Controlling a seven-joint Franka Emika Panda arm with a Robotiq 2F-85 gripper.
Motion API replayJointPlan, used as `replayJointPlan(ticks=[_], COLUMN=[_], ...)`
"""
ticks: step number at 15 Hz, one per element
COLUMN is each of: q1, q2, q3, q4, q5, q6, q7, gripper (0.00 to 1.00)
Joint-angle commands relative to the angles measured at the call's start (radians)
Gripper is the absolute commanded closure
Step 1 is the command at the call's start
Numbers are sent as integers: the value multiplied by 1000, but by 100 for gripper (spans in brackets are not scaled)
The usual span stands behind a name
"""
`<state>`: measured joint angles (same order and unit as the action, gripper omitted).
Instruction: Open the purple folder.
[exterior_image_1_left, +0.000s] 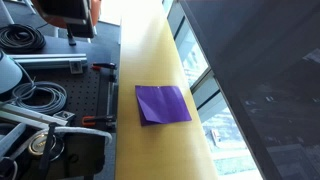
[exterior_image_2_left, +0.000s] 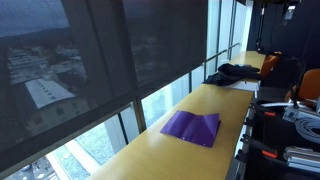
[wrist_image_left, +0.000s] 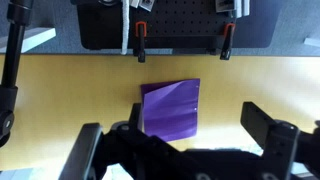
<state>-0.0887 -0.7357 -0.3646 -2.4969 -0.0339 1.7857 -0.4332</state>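
The purple folder (exterior_image_1_left: 163, 103) lies flat and shut on the long yellow table (exterior_image_1_left: 150, 50). It also shows in an exterior view (exterior_image_2_left: 192, 126) and in the wrist view (wrist_image_left: 172, 108), where a thin dark purple edge peeks out at its left side and a crease runs across the cover. My gripper (wrist_image_left: 175, 128) shows in the wrist view and at the top right of the second exterior view. Its two black fingers are spread wide, open and empty, hovering above the table on the near side of the folder without touching it.
Tall windows run along the table's far edge (exterior_image_2_left: 150, 100). A dark bundle of cloth (exterior_image_2_left: 232, 72) lies at the table's end. Two red-handled clamps (wrist_image_left: 141, 40) (wrist_image_left: 227, 38) grip the table edge by a black pegboard (wrist_image_left: 180, 20). Coiled cables (exterior_image_1_left: 30, 98) lie on the bench beside it.
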Motion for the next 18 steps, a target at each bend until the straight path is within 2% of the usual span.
replayJointPlan(ticks=[1, 3, 7, 11, 14, 18], q1=[-13, -13, 4, 39, 77, 118], q2=[4, 4, 37, 131, 275, 488], q3=[10, 10, 45, 95, 125, 136], q4=[3, 5, -30, -62, -61, -43], q5=[8, 8, 5, 40, 102, 221], q6=[-2, -2, 95, 310, 505, 696], q7=[-7, -7, 10, 60, 111, 123], gripper=[0, 0, 0, 0, 0, 0])
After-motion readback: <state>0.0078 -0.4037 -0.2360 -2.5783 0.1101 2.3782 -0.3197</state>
